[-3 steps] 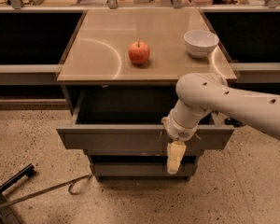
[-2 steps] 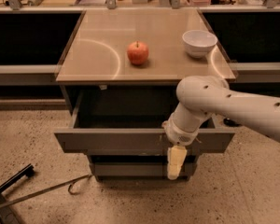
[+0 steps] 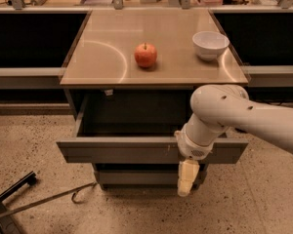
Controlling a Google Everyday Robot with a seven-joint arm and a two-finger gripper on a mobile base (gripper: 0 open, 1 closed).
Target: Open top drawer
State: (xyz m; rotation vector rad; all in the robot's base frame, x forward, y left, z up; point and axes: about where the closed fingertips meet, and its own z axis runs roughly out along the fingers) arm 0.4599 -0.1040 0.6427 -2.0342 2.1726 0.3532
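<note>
The drawer [image 3: 117, 151] sits pulled well out under the counter [image 3: 102, 57], at 6 o'clock from the apple [image 3: 145, 55]. The claw [image 3: 187, 177] hangs at the front panel's 5 o'clock; whether it is open I cannot tell. The drawer looks stiff, smooth and handleless, so the panel's top edge is likely the best hold.

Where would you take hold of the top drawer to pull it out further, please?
The top drawer has a flat, handleless front, so I would grip its upper edge from above, where the open cavity leaves room. The gripper hangs low in front of that panel, right of centre.
</note>
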